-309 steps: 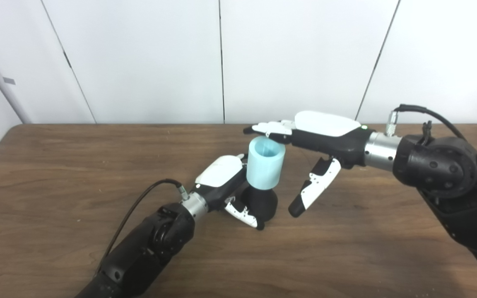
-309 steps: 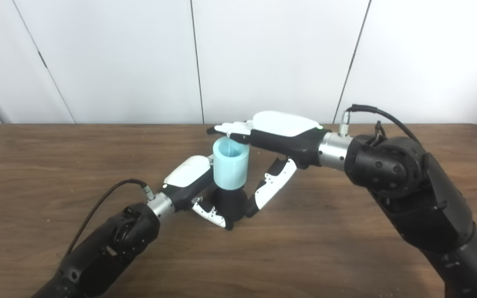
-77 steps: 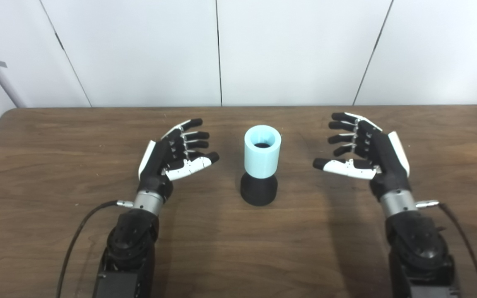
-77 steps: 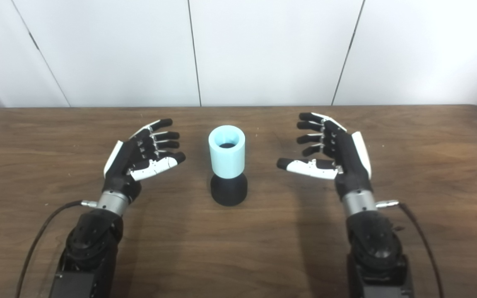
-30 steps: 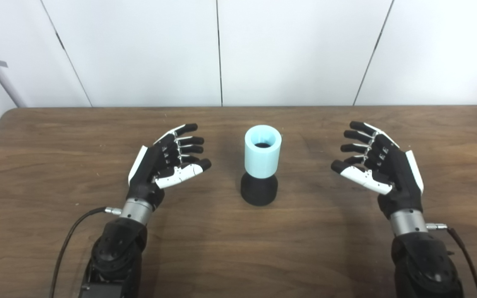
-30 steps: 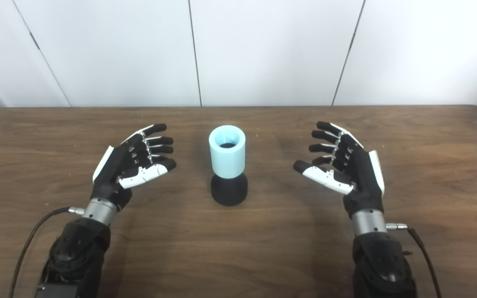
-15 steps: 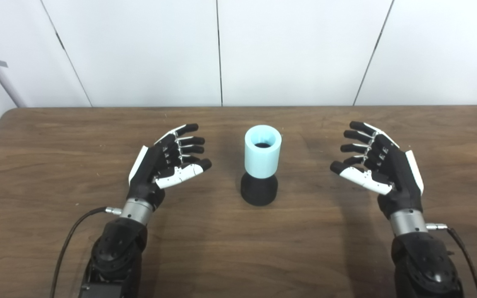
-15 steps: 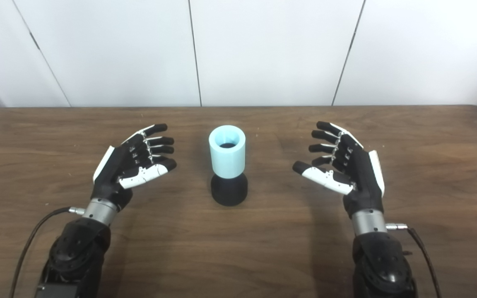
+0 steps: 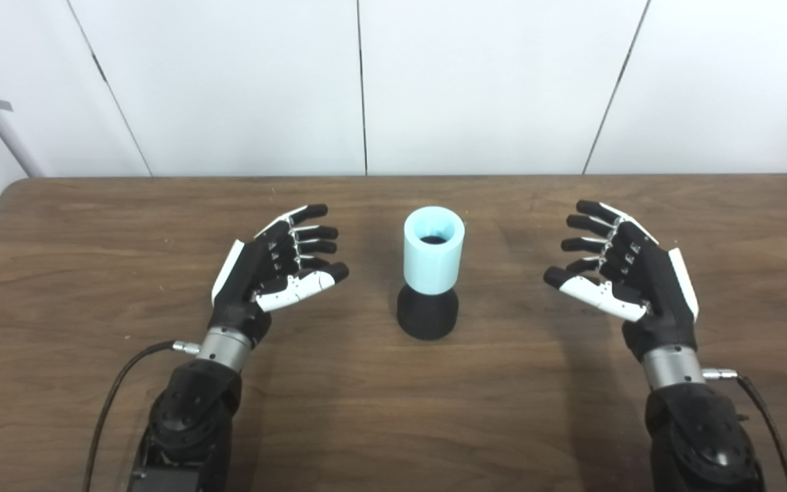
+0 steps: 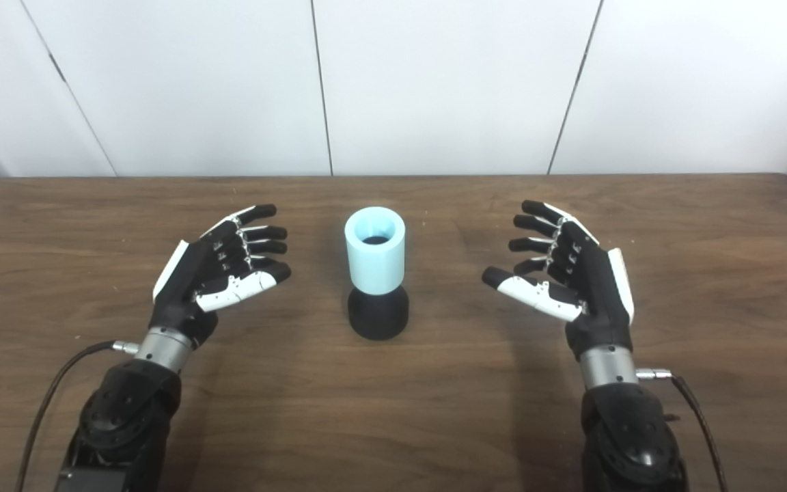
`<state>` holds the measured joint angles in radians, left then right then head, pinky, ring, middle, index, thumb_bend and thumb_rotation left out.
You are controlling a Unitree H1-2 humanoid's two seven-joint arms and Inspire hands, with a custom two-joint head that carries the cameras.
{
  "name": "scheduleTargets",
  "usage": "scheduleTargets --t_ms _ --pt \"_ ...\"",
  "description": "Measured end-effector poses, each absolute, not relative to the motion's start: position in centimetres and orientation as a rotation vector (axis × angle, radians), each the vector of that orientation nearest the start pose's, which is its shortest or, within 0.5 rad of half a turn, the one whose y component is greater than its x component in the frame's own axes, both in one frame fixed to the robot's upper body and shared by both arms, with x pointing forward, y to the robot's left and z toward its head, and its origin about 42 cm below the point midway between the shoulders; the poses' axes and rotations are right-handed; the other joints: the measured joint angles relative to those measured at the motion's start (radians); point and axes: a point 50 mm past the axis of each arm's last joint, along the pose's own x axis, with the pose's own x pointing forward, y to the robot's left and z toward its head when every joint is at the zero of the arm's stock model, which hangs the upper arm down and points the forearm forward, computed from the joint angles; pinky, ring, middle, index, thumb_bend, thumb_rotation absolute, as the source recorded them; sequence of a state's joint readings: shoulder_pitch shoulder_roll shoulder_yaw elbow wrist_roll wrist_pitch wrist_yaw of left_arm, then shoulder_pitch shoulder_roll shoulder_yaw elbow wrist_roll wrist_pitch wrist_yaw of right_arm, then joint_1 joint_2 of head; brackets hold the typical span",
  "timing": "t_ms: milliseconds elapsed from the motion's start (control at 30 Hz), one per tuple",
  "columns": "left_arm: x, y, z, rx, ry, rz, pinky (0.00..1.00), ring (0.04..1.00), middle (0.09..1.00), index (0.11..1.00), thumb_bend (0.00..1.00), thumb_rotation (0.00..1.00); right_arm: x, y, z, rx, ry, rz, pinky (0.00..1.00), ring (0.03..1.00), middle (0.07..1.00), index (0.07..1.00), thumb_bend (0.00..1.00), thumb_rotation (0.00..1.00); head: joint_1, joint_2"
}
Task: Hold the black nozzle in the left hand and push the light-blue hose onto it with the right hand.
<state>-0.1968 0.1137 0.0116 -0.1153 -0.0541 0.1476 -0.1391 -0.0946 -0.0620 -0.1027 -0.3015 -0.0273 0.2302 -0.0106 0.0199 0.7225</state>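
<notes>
Hose (image 9: pixel 434 250) seated upright on nozzle (image 9: pixel 427 313); left hand (image 9: pixel 265 268), right hand (image 9: pixel 629 273) both spread, empty, well apart; keep clear, avoid tipping

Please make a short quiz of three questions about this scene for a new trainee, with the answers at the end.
1. True or false: the left robot hand holds the nozzle.
2. Where is the hose? A) lying on the table B) seated upright on the nozzle C) in the right robot hand
3. Fill in: both robot hands are ____, one on each side of the nozzle.

Key
1. False; it holds nothing.
2. B
3. open
</notes>
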Motion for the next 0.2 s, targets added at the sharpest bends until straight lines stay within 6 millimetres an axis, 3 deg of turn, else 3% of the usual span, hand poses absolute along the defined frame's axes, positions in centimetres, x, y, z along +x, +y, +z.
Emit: scheduleTargets --t_ms 200 --pt "34.03 22.54 17.78 0.072 -0.155 -0.18 0.55 0.658 0.668 0.715 0.67 0.17 30.11 -24.85 19.1 -0.084 -0.166 -0.097 0.47 0.629 0.729 0.75 0.69 0.14 -0.002 -0.003"
